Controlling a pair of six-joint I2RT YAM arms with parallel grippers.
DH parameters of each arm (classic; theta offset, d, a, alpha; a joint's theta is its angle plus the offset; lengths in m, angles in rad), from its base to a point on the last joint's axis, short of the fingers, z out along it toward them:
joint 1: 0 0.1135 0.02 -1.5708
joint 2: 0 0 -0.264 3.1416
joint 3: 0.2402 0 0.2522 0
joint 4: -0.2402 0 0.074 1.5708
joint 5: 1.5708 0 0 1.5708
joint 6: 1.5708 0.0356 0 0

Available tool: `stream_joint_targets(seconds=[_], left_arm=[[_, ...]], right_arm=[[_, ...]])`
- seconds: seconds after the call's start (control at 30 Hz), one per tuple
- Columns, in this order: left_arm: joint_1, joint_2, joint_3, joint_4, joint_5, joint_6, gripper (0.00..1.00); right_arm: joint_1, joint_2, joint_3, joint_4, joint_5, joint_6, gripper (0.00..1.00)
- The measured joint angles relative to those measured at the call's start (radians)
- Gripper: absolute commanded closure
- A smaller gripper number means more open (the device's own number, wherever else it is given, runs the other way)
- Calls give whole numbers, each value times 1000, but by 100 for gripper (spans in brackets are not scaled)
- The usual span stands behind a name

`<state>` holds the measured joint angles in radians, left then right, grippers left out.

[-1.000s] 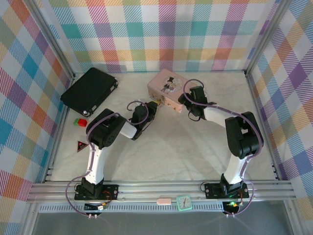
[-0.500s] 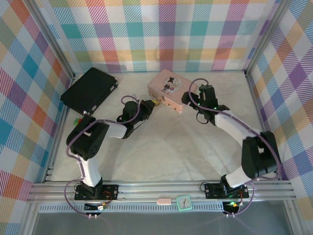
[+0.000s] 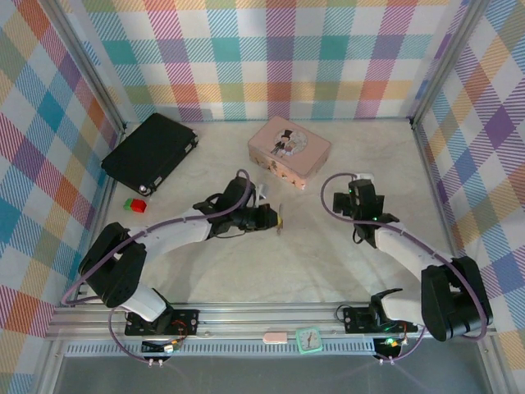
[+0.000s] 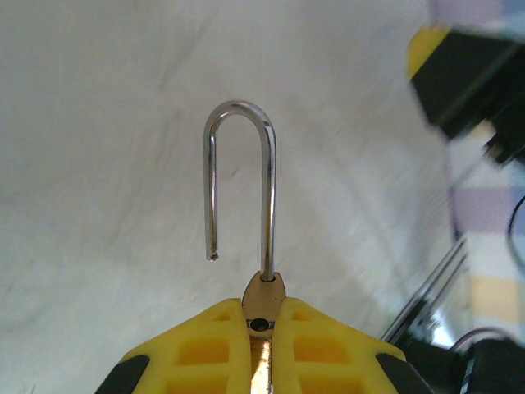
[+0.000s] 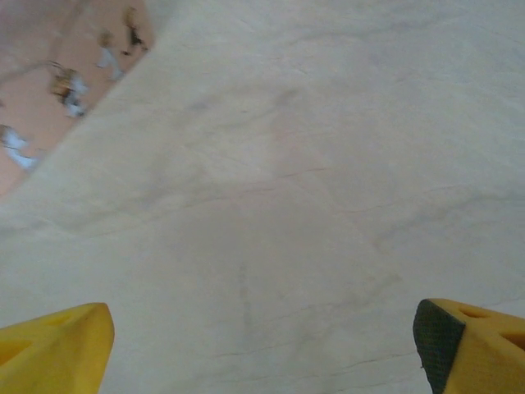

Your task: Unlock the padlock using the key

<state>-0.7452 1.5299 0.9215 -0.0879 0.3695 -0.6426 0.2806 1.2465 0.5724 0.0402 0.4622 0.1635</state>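
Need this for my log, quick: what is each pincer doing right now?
Left pincer: closed, holding the padlock by its body, shackle open.
Right pincer: open, holding nothing.

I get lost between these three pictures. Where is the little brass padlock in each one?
Top external: the padlock is just below centre, at the tip of the left gripper.
Left wrist: the padlock stands mid-frame, one shackle end free, its brass body pinched between the yellow fingers at the bottom.
Right wrist: pale table, pink tin corner at upper left.
Shared landmark: the pale table.
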Motion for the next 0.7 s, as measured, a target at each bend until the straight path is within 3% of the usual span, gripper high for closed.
stream_joint_targets(seconds=[0.27, 0.5, 0.57, 0.7], left_arm=[[-92, 70, -2, -38, -31, 34, 100], [-108, 200, 26, -88, -128, 31, 100], [-110, 209, 47, -93, -145, 30, 91], [-111, 229, 62, -95, -172, 27, 59]], right_arm=[[-118, 49, -114, 323, -62, -90, 6], [-132, 76, -163, 517, -101, -110, 6], [-136, 87, -170, 543, -111, -115, 6], [-144, 97, -174, 578, -128, -121, 6]])
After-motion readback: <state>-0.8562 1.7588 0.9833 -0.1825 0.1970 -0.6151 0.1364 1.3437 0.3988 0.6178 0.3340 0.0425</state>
